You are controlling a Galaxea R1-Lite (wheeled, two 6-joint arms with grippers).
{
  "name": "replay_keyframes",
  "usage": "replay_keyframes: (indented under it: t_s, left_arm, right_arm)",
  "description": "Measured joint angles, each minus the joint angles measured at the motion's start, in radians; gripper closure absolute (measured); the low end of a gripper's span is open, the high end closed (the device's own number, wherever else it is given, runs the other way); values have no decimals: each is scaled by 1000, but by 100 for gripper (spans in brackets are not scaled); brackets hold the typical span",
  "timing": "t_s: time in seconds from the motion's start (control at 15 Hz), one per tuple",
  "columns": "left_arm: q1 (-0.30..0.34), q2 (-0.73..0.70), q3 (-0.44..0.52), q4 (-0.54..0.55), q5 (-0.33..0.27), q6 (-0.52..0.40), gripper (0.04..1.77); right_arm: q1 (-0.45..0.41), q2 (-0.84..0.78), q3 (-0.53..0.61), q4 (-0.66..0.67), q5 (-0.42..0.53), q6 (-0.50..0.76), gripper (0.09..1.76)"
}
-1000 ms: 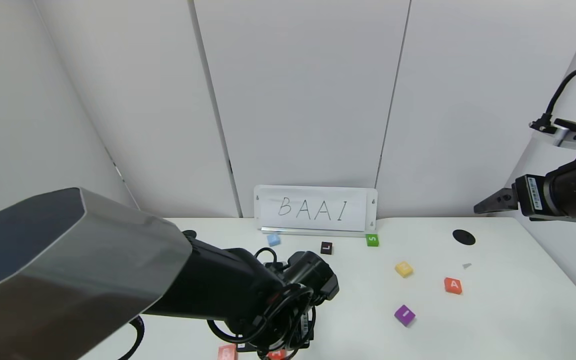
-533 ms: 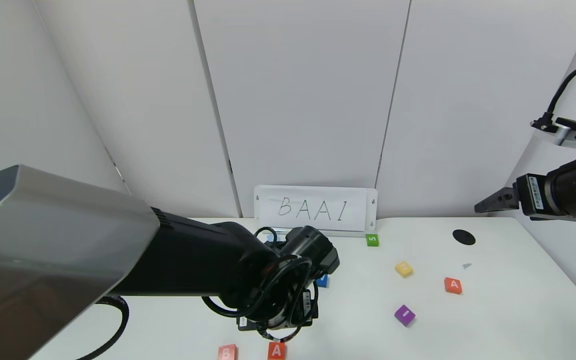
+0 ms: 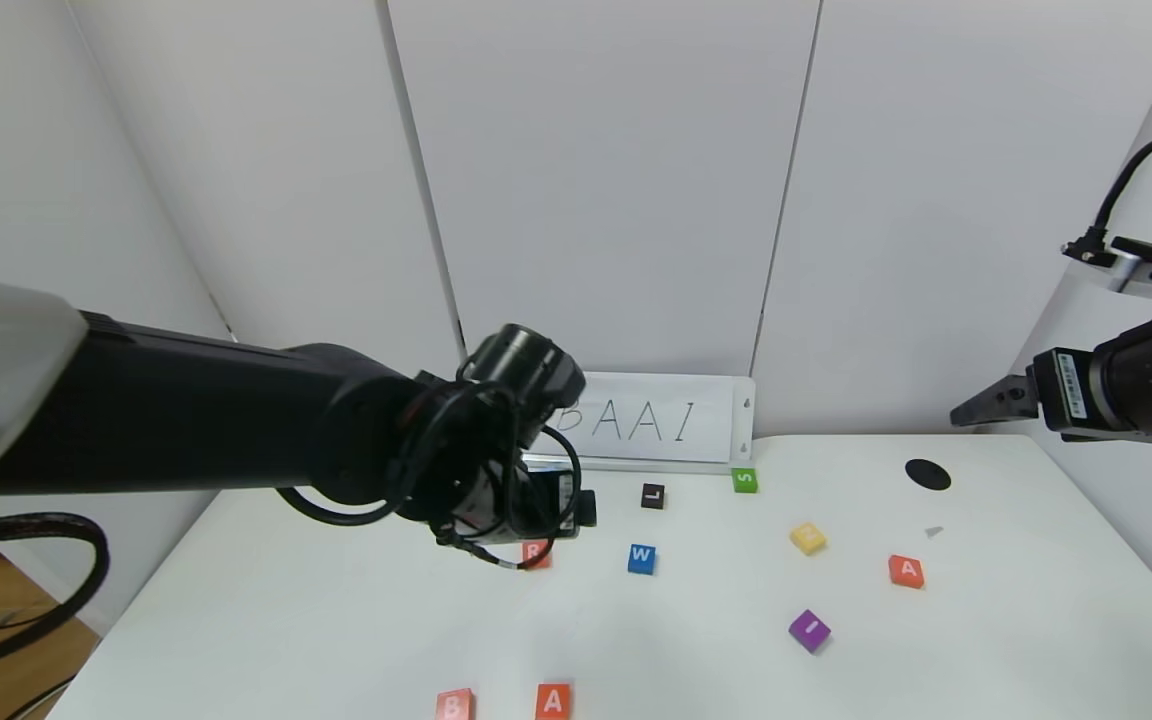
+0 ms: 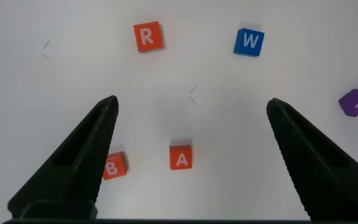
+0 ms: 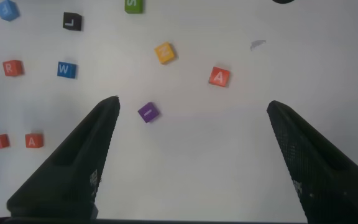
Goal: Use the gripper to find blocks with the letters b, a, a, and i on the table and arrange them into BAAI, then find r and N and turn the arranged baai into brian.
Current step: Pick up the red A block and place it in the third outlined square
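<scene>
Orange-red blocks B (image 3: 453,704) and A (image 3: 553,700) lie side by side at the table's (image 3: 266,620) near edge. My left gripper (image 4: 191,101) hangs open high above them, holding nothing. The orange-red R (image 4: 147,36) lies farther back, half hidden behind my left wrist in the head view. A second A (image 3: 906,571), the purple I (image 3: 809,630) and the yellow N (image 3: 808,538) lie apart on the right. My right gripper (image 5: 193,102) is raised off the table's right side, open and empty.
A blue W (image 3: 641,559), a black L (image 3: 652,495) and a green S (image 3: 745,480) lie mid-table. A light blue block (image 5: 7,10) lies near the back. A white sign reading BAAI (image 3: 651,420) stands at the back edge. A black hole (image 3: 927,474) sits at the back right.
My left arm has lifted and pulled back from the near edge, uncovering B and A lying side by side. Its jaws have widened a little. The right arm has not moved.
</scene>
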Motion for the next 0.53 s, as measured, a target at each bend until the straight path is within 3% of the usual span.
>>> replay_keyframes:
  t_s: [0.27,0.53]
  left_arm:
    - [124,-100,18,-49,-152,141,11]
    - [202,-198,118,-251,-282,256,10]
  right_arm:
    - [1,5,5,0,-1,0,14]
    - [1,11,8,-1,-3,0,14]
